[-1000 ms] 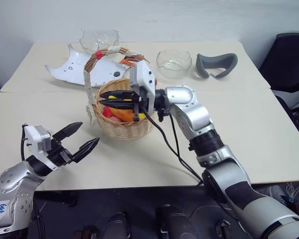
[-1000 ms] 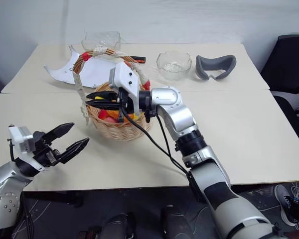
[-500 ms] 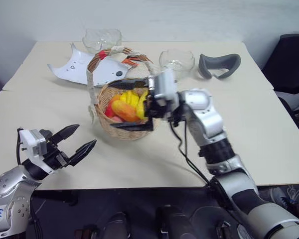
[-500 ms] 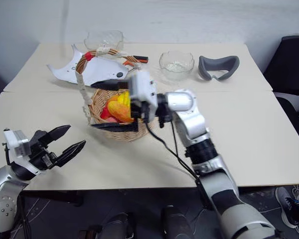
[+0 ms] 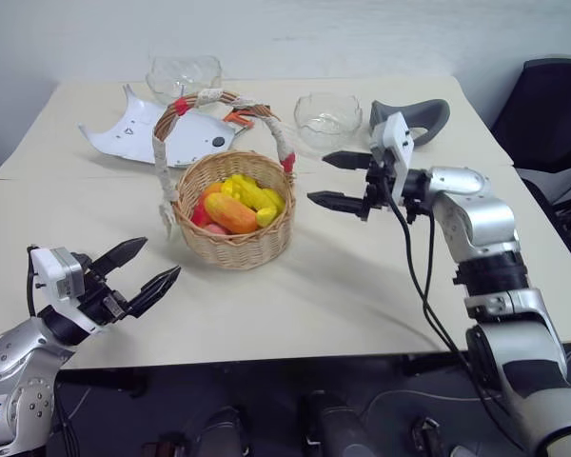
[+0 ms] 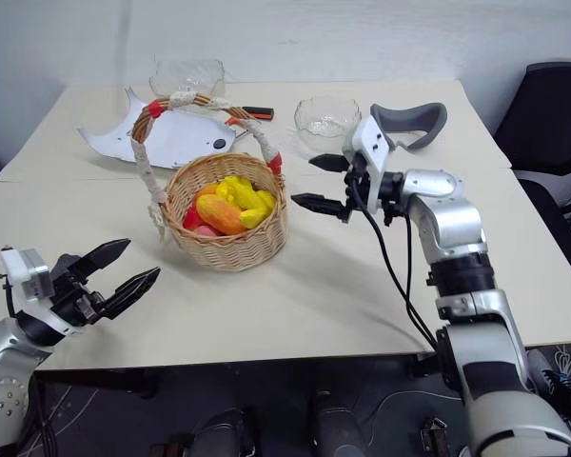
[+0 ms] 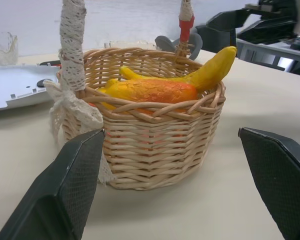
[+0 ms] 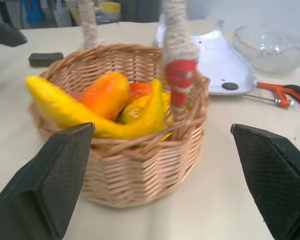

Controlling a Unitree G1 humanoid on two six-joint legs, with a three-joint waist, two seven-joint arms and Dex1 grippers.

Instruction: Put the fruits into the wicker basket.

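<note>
Banana and mango inside wicker basket. Right gripper spread, empty, beside rim; best withdrawn clear of handle. Left gripper spread, empty

A pale cream table fills the middle of the frame, a seam running across its left half where two tops meet. At centre left stands a round wicker basket with an arched handle wrapped in white cloth and red bands. Behind it, toward the upper left, lies a white curved plastic panel, with a clear glass bowl at the far edge. An orange-handled tool rests just beside the panel. At upper centre sits a second clear glass bowl, and to its right a grey curved pad lies near the far edge.
</note>
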